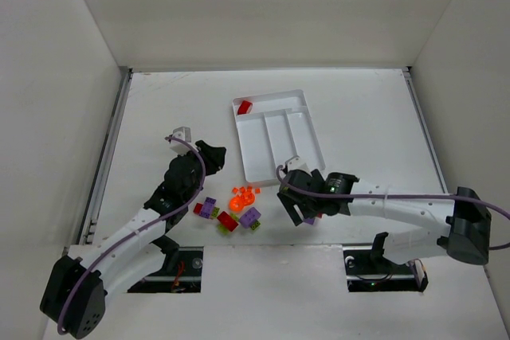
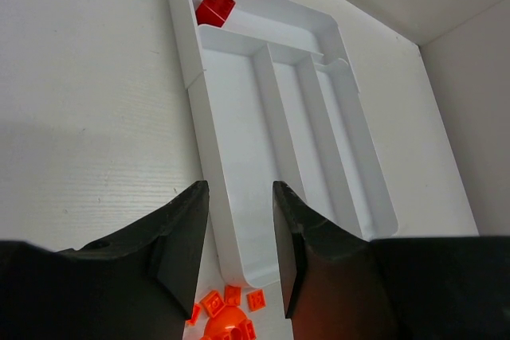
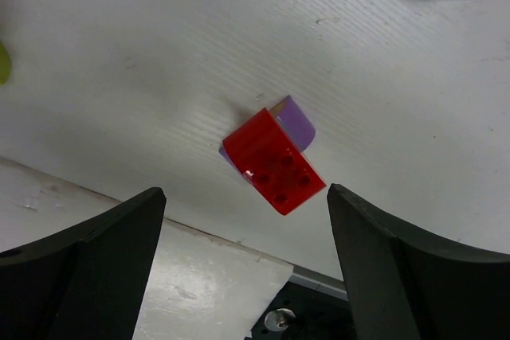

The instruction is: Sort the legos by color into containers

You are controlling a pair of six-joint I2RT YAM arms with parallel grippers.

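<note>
Since the red plastic brick [image 3: 275, 163] looks stuck to a purple plastic piece [image 3: 300, 127] at its 1 o'clock, our right jaws hover wide open above; left jaws slightly parted, empty.

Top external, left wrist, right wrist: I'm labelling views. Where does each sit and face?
Top external: above and behind both arms, looking down at the tray.
Left wrist: behind the left fingers, facing along the tray.
Right wrist: between the right fingers, facing down at a red brick.
Shared: top and left wrist show the tray.
</note>
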